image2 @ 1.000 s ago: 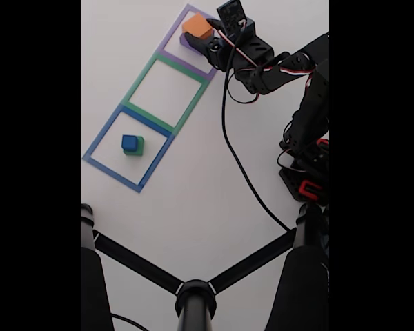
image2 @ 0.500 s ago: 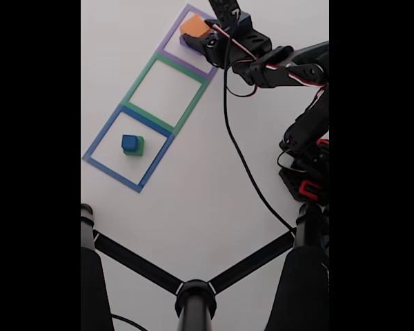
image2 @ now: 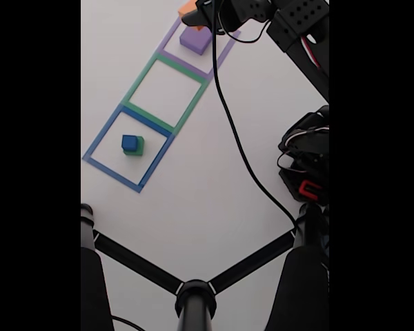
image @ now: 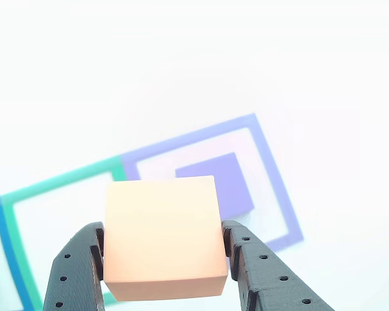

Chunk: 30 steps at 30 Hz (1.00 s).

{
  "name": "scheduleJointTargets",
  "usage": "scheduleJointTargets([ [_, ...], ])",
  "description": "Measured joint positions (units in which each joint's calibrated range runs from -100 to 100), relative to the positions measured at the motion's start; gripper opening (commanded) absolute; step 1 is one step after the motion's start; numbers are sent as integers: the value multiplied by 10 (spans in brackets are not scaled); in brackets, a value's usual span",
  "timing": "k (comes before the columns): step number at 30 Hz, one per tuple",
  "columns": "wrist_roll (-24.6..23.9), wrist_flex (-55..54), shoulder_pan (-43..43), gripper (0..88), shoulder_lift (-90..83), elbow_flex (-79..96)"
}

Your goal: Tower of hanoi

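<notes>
Four blocks, one of each colour, and three taped squares in a row on the white table (image2: pixel 193 200). The gripper (image: pixel 162 259) is closed on the orange block (image: pixel 162 236), one black finger (image: pixel 74 272) pressed to each side, holding it in the air above the table. The purple block (image: pixel 217 184) lies flat inside the purple square (image: pixel 272 188), beyond and below the orange one. In the fixed view the green square (image2: pixel 167 93) in the middle has nothing in it, and the blue square (image2: pixel 127 148) holds the green block (image2: pixel 135 146) with the blue block (image2: pixel 129 143) stacked on it. That view shows just a corner of the orange block at the top edge, beside the arm (image2: pixel 290 27). A black cable (image2: pixel 241 158) trails across the table there.
</notes>
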Motion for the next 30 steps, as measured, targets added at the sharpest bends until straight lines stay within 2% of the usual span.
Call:
scheduleJointTargets([
  [7, 0, 252, -23, 108, -17, -215],
  [10, 0, 309, -26, 107, -24, -265],
  [14, 0, 331, -42, 107, -38, -278],
  [22, 0, 307, -78, 107, -73, -221],
  [26, 0, 213, -97, 107, -117, -87],
  [30, 0, 68, -112, 107, -159, 94],
])
